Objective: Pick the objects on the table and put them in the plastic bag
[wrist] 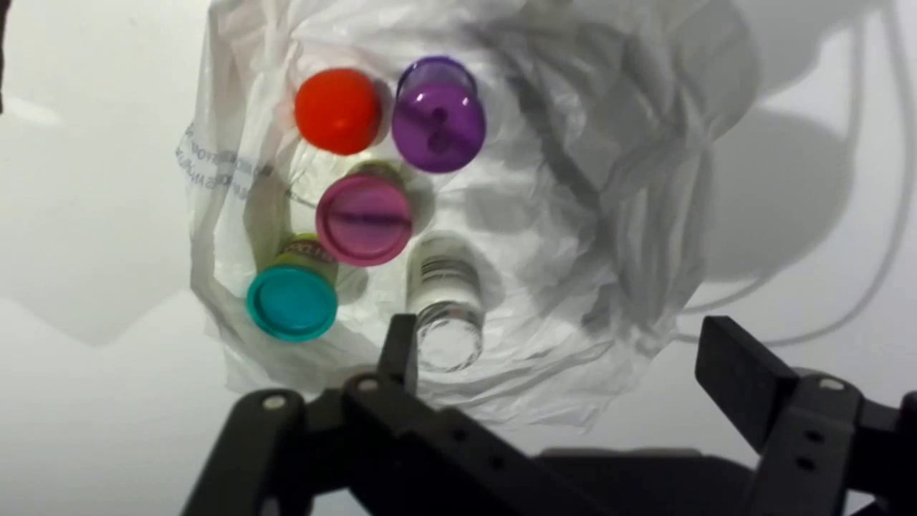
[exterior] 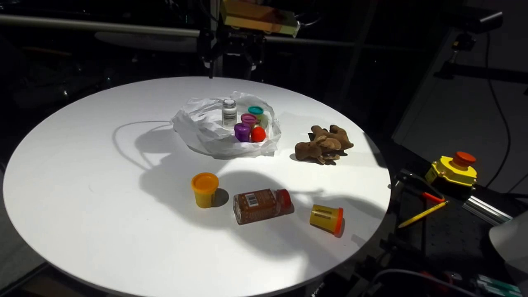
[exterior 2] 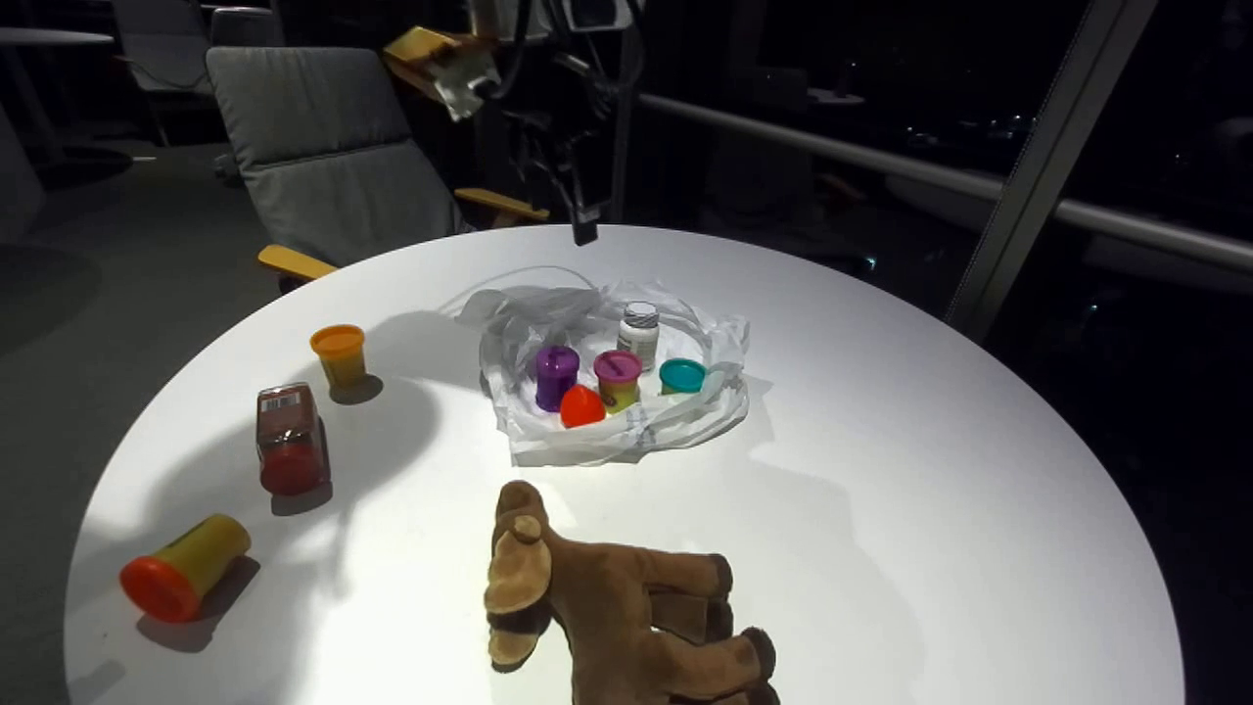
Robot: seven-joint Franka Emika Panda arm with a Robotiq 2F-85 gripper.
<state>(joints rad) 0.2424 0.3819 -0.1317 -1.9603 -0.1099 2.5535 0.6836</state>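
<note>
Probably I'm past halfway: five items (wrist: 438, 129) in the bag (wrist: 641, 222), three containers (exterior: 255, 205) and a plush toy (exterior: 324, 144) outside, my empty tool (wrist: 562, 351) spread apart.

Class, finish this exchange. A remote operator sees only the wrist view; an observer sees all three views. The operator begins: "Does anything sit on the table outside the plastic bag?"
Observer: Yes, a brown plush animal lies apart from the plastic bag.
Operator: Is anything standing upright out there?
Observer: Yes, an orange-lidded tub.
Operator: And are any containers lying on their sides?
Observer: Two: a red-capped bottle and a yellow tub with an orange-red lid.
</note>
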